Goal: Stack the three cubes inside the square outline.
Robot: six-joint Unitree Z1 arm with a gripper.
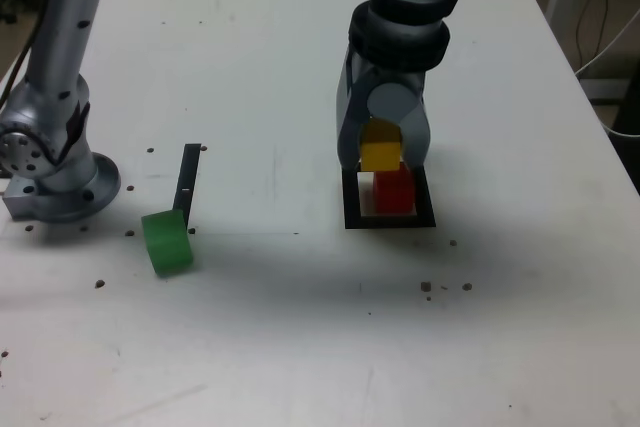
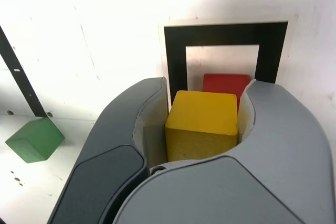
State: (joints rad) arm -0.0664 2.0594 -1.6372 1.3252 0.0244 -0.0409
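White table (image 1: 250, 67), matte yellow cube (image 2: 202, 124)

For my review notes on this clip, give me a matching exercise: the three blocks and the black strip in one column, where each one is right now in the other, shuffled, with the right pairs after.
Column 1
1. yellow block
2. red block
3. green block
4. black strip

Column 2
A. lying flat on the table, just behind the green block in the exterior view
B. sitting inside the square frame
C. clamped in the gripper, above the frame
D. loose on the table, far off to the exterior view's left

Pairs: 1-C, 2-B, 3-D, 4-A
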